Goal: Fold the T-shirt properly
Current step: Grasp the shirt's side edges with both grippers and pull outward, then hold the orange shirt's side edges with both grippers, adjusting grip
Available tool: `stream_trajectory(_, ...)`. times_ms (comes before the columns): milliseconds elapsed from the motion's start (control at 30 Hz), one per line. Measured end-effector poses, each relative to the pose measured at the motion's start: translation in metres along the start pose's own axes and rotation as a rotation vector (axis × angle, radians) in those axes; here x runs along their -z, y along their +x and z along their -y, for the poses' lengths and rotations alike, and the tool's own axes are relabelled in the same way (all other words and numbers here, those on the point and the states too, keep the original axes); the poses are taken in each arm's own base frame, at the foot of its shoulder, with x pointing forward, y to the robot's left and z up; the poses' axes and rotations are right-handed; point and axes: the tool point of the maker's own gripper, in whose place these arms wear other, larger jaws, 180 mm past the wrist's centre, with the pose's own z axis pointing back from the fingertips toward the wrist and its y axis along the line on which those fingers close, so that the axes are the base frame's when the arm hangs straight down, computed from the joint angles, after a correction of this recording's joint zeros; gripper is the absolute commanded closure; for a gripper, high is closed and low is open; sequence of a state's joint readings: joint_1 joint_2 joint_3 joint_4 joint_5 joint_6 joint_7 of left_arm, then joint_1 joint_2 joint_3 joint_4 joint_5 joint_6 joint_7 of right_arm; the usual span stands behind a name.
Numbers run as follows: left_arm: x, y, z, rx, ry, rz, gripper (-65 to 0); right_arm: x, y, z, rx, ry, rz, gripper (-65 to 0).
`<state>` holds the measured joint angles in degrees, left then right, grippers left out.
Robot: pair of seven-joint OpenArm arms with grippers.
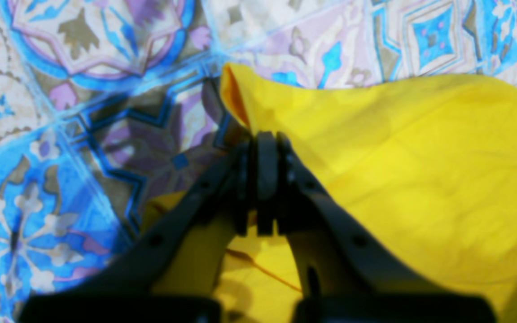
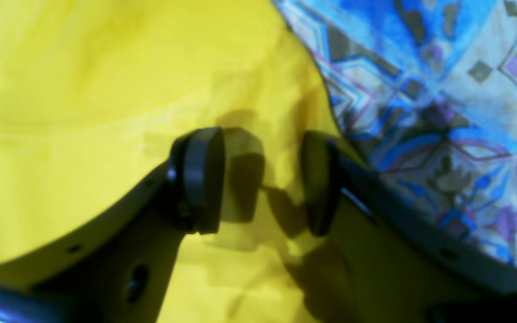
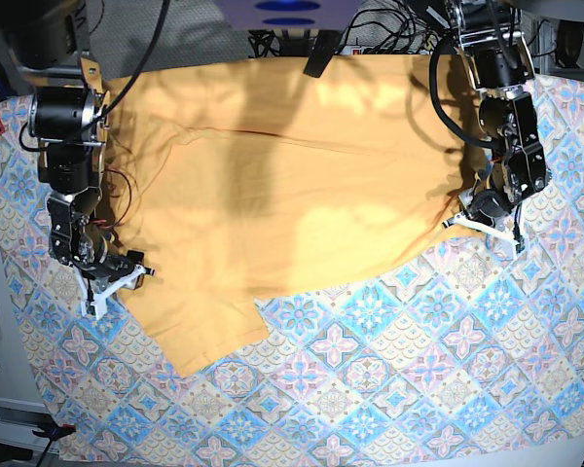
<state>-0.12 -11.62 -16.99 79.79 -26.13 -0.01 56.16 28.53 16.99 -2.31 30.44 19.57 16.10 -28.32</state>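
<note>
The shirt (image 3: 273,195) is spread across the far half of the surface (image 3: 419,389), long axis left to right. Its right edge is pinched in the left tool (image 1: 265,148). The right tool (image 2: 263,179) is held spread over the left edge.

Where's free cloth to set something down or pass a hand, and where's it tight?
Free: the patterned cloth along the near edge, below the T-shirt hem, widest at the base view's lower right. A narrow strip also runs past each arm at the sides. Crowded: the far half, covered by the shirt, with the left gripper pinching its edge and the right gripper open over the opposite edge.
</note>
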Motion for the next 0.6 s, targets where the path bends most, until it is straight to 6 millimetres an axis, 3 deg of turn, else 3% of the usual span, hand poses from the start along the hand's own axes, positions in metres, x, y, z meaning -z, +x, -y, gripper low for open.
stream_trajectory(600,-0.0002,0.0008,-0.0004,0.001,0.001,0.001,0.0,0.0001,-0.0006,0.0018,-0.002,0.002,0.048,-26.8)
